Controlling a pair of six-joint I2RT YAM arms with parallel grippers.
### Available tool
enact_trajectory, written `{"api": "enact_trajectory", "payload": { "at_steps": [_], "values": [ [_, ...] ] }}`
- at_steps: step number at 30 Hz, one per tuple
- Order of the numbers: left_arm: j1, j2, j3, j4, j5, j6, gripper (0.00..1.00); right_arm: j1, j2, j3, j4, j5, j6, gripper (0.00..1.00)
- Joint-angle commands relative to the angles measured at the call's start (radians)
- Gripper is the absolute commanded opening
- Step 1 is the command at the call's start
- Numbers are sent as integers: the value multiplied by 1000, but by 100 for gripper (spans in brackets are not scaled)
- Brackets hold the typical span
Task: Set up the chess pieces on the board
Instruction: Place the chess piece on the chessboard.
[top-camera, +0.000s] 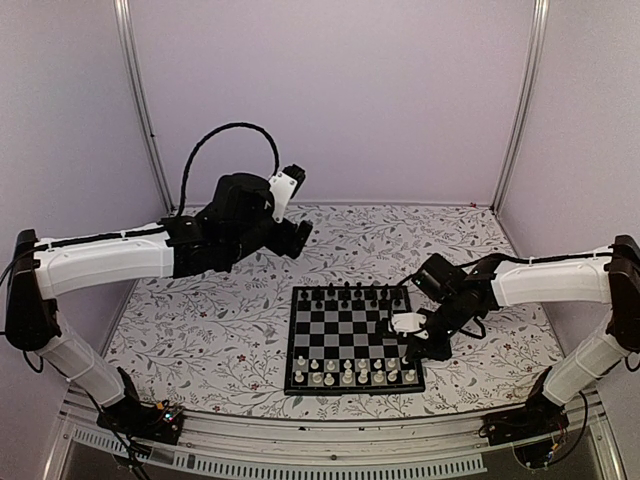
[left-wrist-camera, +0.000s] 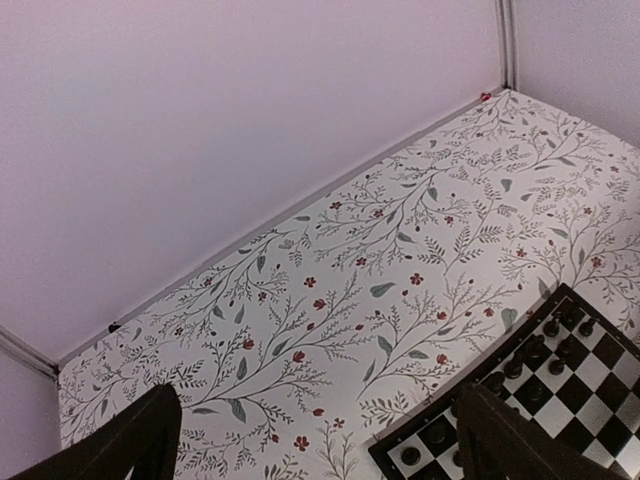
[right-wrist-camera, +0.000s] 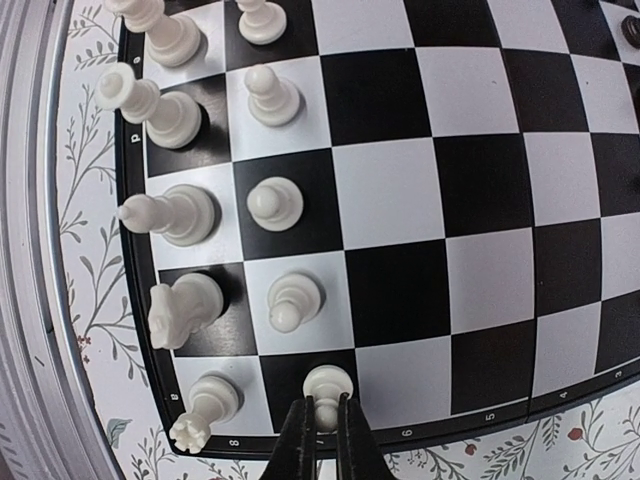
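- right gripper (right-wrist-camera: 326, 412) is clamped on a white pawn (right-wrist-camera: 328, 382) at the end of the pawn row, by the board (right-wrist-camera: 420, 200) edge
- left gripper (left-wrist-camera: 320, 448) hangs wide open over the floral table (left-wrist-camera: 300, 290), beside the board's far corner

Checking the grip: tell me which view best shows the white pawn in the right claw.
The right wrist view: the white pawn is seen close up, pinched in the right claw, on an edge square of the board. In the top view the claw hides it. The left wrist view shows only the board's black-piece corner.
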Motion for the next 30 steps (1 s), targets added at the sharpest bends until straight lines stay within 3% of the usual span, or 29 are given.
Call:
{"api": "enact_trajectory", "payload": {
  "at_steps": [1,17,24,30],
  "values": [
    [2,14,20,-6,-15,2,98,18,21,1,-32,18,-15,0],
    [2,26,31,-21,-6,-1,98,38,15,9,-70,29,-15,3],
    [2,31,38,-33,-4,-2,98,37,-20,30,-74,31,9,19],
    [2,33,42,-37,-6,3,98,17,-74,72,-101,22,0,26]
  ]
}}
